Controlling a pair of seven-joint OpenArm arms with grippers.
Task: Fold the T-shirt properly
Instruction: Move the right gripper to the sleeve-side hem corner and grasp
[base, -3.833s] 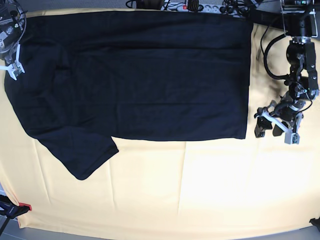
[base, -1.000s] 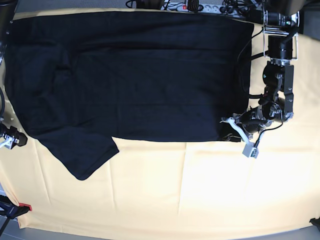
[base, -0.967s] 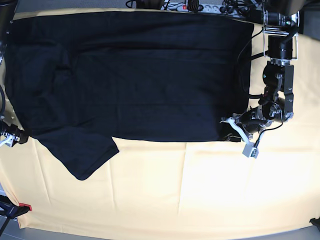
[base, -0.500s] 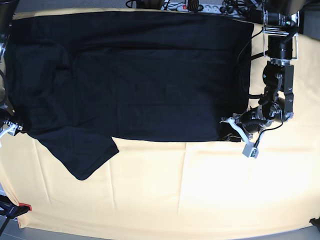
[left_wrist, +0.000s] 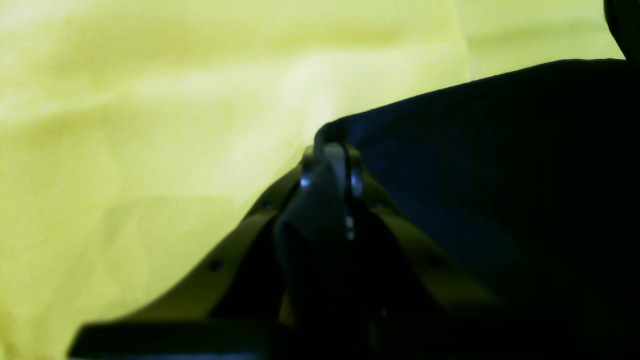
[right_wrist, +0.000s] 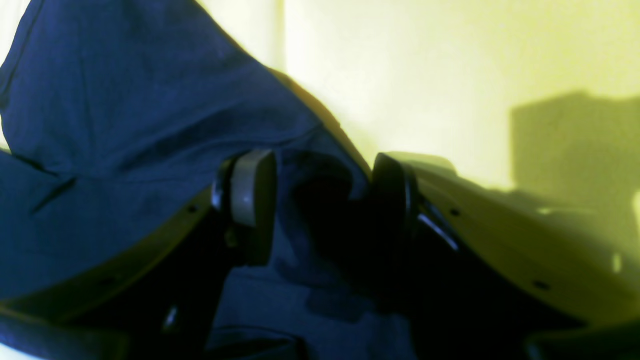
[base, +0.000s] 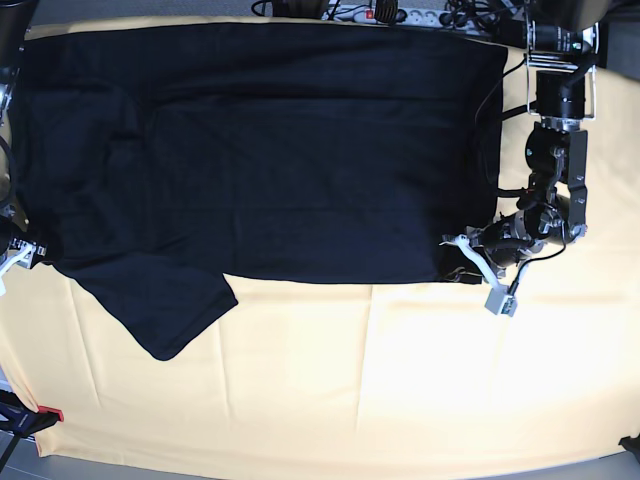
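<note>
At hem — left claw (base: 462, 247) pinching T-shirt (base: 300, 150) corner.

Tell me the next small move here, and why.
Probably close the right gripper. Its jaws stand open around a raised bunch of the T-shirt at the shoulder edge, not yet pinching it, while the left gripper is already shut on the hem corner. Both corners need holding before lifting the shirt off the yellow cloth.

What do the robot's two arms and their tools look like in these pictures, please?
The left arm is built of black segments with loose black cables looping beside it. The left tool has dark-padded, tan-brown fingers on a dark metal wrist. In the right wrist view, the right tool shows tan finger arms with small dark screw holes and rounded grey-black pads.
</note>
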